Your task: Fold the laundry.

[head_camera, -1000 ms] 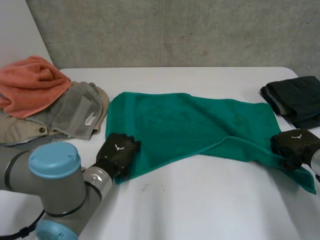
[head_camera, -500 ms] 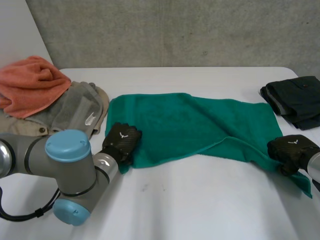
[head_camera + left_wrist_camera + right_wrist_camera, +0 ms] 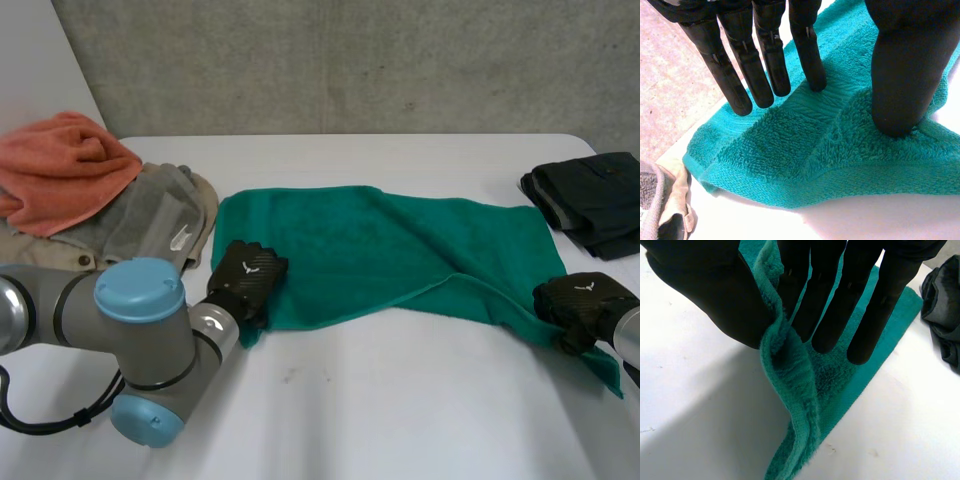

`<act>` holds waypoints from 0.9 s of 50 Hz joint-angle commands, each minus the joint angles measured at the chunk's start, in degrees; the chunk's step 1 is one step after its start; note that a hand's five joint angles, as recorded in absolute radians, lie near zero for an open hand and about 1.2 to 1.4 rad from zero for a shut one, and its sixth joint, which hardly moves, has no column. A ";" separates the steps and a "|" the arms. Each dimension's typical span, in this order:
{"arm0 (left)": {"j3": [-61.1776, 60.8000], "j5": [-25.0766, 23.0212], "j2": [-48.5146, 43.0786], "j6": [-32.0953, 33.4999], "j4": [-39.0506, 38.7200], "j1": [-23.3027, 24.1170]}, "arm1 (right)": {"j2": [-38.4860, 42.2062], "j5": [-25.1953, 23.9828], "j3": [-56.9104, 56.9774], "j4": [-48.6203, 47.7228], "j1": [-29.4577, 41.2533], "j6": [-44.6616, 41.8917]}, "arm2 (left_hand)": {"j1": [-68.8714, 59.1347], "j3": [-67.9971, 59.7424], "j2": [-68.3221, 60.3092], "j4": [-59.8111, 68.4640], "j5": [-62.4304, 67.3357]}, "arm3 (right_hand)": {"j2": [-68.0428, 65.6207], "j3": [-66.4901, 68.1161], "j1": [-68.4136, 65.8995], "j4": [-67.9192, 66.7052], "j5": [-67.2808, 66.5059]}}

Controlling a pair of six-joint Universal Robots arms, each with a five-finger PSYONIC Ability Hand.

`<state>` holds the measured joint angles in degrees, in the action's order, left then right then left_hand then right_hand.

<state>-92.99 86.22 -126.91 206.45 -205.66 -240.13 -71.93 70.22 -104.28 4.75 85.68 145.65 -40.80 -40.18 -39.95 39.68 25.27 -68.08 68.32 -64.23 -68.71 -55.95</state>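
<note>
Here the green towel (image 3: 380, 250) lies spread across the middle of the white table (image 3: 400, 420). The left hand (image 3: 247, 278) presses straight fingers and thumb onto its near left corner. The right hand (image 3: 578, 303) pinches its near right corner between thumb and fingers.

The left robot hand (image 3: 807, 40) reaches down onto a teal towel (image 3: 805, 150) lying on the white bench (image 3: 875, 220). Its fingers (image 3: 742, 75) are straight and close together, their tips touching the terry near one corner of the towel. The thumb (image 3: 902, 75) stands apart from them, its tip pressed into the cloth. Between thumb and fingers the towel rises in a low ridge. Past the fingertips the towel's corner lies flat on the bench, and just beyond it sit a grey cloth (image 3: 649, 200) and a beige one (image 3: 677, 202), touching each other.
</note>
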 commanded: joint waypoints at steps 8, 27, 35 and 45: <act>0.17 -0.09 -0.62 2.20 -0.27 0.01 | 0.03 0.00 -0.14 0.00 0.01 -0.02 | -39.12 -39.74 -39.97 40.23 44.64 | -11.92 11.68 -15.77 -11.29 -14.05; -4.83 3.61 10.47 1.32 -7.30 0.10 | -3.04 -0.09 0.21 0.70 0.27 0.07 | -39.20 -39.82 -40.05 40.32 44.73 | -11.92 11.68 -15.77 -11.29 -14.05; -5.97 3.17 6.41 1.42 -3.97 0.89 | -2.51 -0.09 -0.31 0.61 1.06 0.07 | 2.26 1.64 1.40 -1.14 3.27 | -11.92 11.68 -15.77 -11.29 -14.05; -7.91 1.67 7.47 -0.17 -0.62 1.77 | -2.16 -0.09 -0.40 0.26 1.06 -0.02 | 6.37 5.74 5.51 -5.25 -0.84 | -11.92 11.68 -15.77 -11.29 -14.05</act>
<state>-100.26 88.88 -119.82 207.30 -207.66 -238.77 -74.35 70.12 -104.65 5.30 86.66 145.66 -32.29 -32.32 -31.96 31.60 21.29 -68.08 68.32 -64.23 -68.71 -55.95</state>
